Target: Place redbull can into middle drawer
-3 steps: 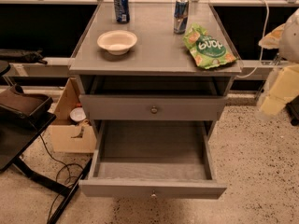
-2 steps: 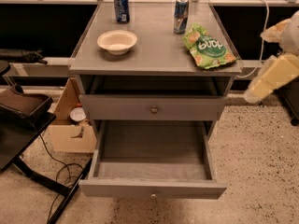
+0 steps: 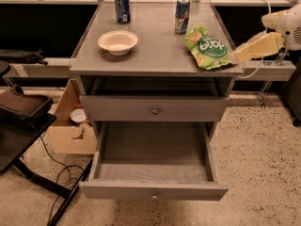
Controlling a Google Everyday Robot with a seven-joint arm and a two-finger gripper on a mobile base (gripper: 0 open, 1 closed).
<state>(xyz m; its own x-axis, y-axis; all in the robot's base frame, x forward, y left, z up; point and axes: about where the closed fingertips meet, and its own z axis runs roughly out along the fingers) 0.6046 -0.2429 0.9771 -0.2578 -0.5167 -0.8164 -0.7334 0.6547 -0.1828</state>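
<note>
We spot claw (image 3: 236, 56) at surface (image 3: 155, 58) edge, beside chip bag (image 3: 209, 48) — grip state, cannot tell. Risk: reach for redbull can (image 3: 182, 15) shoves bag, topples can short of middle drawer (image 3: 153, 190).

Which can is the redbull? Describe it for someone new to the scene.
On the grey cabinet top, where the gripper hovers at the right edge, look rear right, just behind the green chip bag. The redbull can stands there: slim, blue-and-silver, unlike the wider blue can at rear left behind the white bowl.
</note>
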